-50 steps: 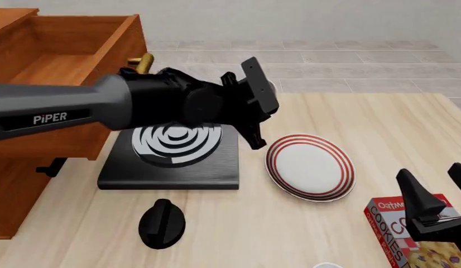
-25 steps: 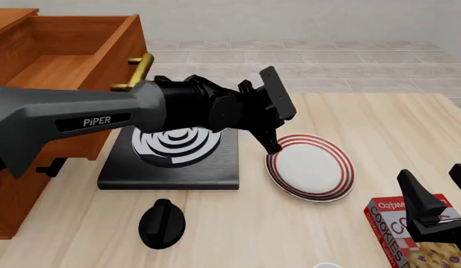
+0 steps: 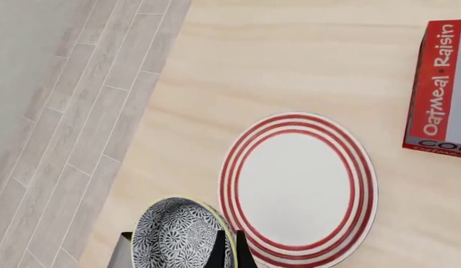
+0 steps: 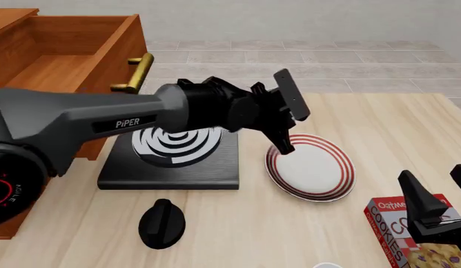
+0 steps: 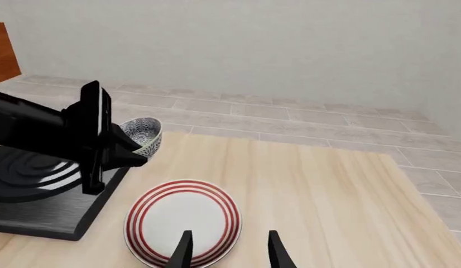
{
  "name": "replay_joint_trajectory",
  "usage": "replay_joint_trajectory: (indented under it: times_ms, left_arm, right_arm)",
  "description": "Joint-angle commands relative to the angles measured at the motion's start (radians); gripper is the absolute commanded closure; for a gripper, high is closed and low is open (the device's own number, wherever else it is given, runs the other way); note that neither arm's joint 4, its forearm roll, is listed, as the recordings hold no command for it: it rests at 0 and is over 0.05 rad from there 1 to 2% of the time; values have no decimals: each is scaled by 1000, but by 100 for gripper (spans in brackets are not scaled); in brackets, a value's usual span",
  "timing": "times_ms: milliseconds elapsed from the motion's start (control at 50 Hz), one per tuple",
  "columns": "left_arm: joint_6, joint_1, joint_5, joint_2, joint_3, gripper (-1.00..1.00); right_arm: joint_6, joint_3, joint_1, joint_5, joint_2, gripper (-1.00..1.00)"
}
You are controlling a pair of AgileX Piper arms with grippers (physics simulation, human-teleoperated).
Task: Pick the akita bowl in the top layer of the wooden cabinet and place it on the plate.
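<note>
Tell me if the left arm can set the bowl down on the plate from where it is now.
Probably yes. The left gripper holds the akita bowl in the air beside the plate, at its far-left edge. The plate's surface is bare and nothing stands between them; the right gripper hangs open on the near side.

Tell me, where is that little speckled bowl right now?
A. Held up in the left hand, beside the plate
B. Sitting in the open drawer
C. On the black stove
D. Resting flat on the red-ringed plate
A: the akita bowl is gripped by the left hand, raised beside the plate, not yet set on it.
</note>
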State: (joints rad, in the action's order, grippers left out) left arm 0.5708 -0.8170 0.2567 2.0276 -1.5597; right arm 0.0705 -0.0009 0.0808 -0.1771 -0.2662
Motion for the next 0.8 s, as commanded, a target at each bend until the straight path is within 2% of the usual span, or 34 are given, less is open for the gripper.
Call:
replay_joint_trajectory:
  times_ms: [20, 360, 660, 800]
  left_arm:
    - [-4, -11, 12, 36, -45, 100]
    - [-58, -80, 81, 101, -146, 100]
    - [-69, -87, 96, 148, -191, 100]
    - [-112, -93, 135, 179, -239, 100]
  right_arm:
    - [1, 0, 0, -5, -4, -100]
    - [1, 0, 0, -3, -4, -100]
    - [0, 0, 1, 0, -1, -100]
    - [1, 0, 0, -5, -7, -100]
